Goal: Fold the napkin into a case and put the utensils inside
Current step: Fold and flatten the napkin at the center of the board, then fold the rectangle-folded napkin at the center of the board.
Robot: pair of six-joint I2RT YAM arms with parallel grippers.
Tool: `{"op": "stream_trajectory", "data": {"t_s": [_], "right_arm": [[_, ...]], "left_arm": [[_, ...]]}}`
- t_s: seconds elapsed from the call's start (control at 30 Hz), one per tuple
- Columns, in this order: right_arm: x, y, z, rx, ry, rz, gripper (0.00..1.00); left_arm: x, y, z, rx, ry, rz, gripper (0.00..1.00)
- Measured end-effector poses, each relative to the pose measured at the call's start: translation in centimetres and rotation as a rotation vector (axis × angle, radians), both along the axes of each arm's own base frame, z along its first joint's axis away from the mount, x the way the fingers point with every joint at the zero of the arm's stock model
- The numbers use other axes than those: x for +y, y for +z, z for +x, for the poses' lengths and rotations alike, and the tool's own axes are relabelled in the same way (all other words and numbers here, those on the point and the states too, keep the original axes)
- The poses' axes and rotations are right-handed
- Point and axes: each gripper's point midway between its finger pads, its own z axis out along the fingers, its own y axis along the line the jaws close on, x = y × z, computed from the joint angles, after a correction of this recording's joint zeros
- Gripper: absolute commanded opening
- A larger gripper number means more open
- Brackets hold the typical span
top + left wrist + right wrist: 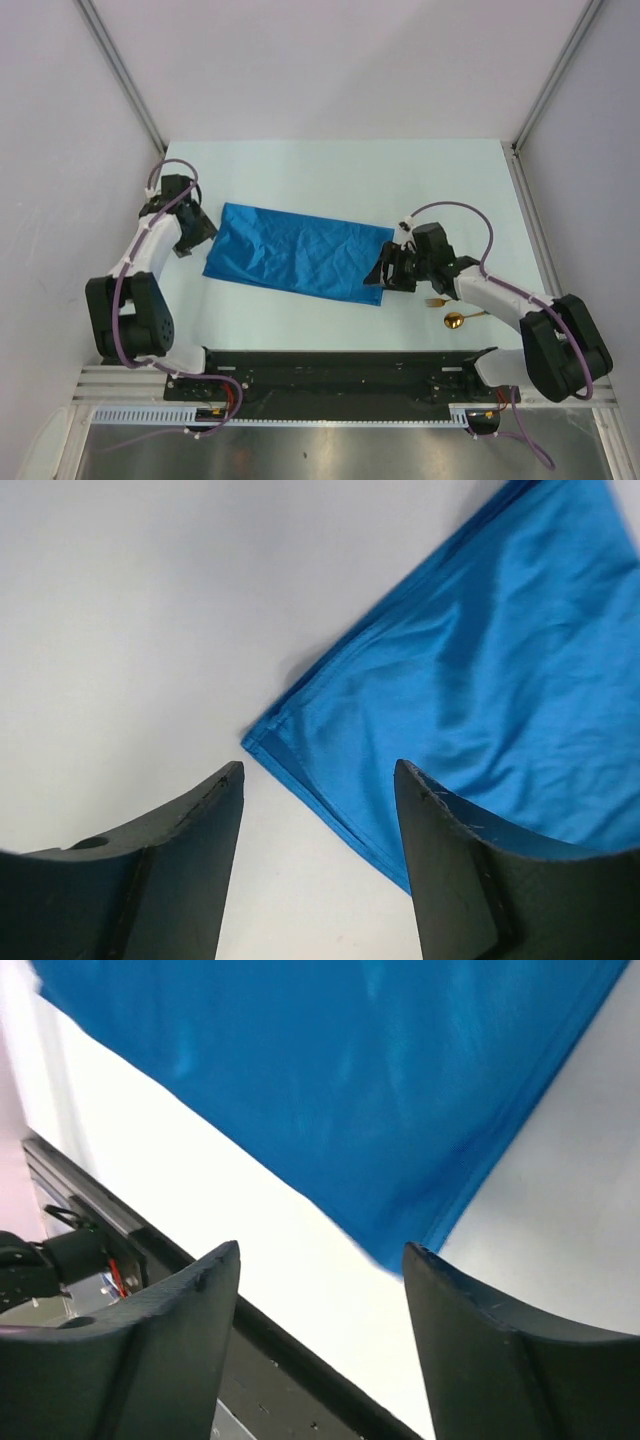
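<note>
**Two pairs of jaws open at the ends of the folded napkin**

Flat on the white tabletop (330, 170), near its middle: napkin (300, 252), bright blue, folded to a long rectangle, lightly wrinkled, slanting a little from far left to near right. Doubled edges showing at the corner seen from the left wrist.

At the left short end, left arm (150, 250). Left jaws spread wide, gripping nothing, hanging just above that corner: one finger (150, 880) over bare tabletop, the other (480, 880) over the blue edge.

At the right short end, right arm (480, 290). Right jaws likewise apart and empty, with the near right corner of the cloth lying by the tip of one finger.

Fork (437, 301) and spoon (455, 320) — both gold — on the tabletop close beside the right arm on its near side, apart from the napkin. Fork partly hidden by the arm.

Along the near edge of the tabletop, a black rail (330, 365), also in the right wrist view under the jaws.
</note>
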Motion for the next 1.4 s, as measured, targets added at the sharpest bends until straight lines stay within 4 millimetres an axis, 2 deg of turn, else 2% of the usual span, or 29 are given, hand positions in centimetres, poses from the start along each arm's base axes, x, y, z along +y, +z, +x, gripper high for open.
{"op": "stream_trajectory", "data": {"t_s": [0.03,0.1,0.17,0.37,0.47,0.7,0.9,1.27,1.37,1.4], "right_arm": [[0.0,0.7,0.3,-0.018,-0.002,0.006,0.72],[0.1,1.7,0.7,-0.041,-0.005,0.018,0.67],[0.3,2.0,1.1,-0.048,-0.004,0.025,0.59],[1.1,-0.4,1.0,0.018,0.015,0.015,0.41],[1.3,-1.3,0.9,0.036,0.021,0.024,0.36],[0.9,-4.1,-0.4,0.090,0.020,0.016,0.31],[1.1,-4.8,-0.4,0.097,0.021,0.024,0.29],[1.5,-4.8,-0.3,0.085,0.031,0.051,0.28],[1.4,-4.8,-0.3,0.084,0.033,0.051,0.29],[1.4,-4.8,-0.4,0.082,0.036,0.048,0.32]], "left_arm": [[-0.2,0.7,0.1,-0.025,-0.007,-0.006,0.62],[-1.0,1.7,0.5,-0.074,-0.030,-0.037,0.52],[-1.8,1.8,0.8,-0.095,-0.054,-0.075,0.38],[-3.3,-1.8,1.0,-0.001,-0.094,-0.158,0.33],[-3.4,-3.5,0.8,0.051,-0.090,-0.168,0.33],[-2.9,-5.2,0.6,0.083,-0.078,-0.160,0.32],[-1.8,-7.5,-0.3,0.156,-0.040,-0.144,0.38],[-0.8,-7.7,-1.2,0.176,-0.005,-0.097,0.43],[-0.7,-7.5,-1.5,0.180,-0.001,-0.088,0.49],[-0.6,-7.2,-1.5,0.177,0.000,-0.086,0.54]]}}
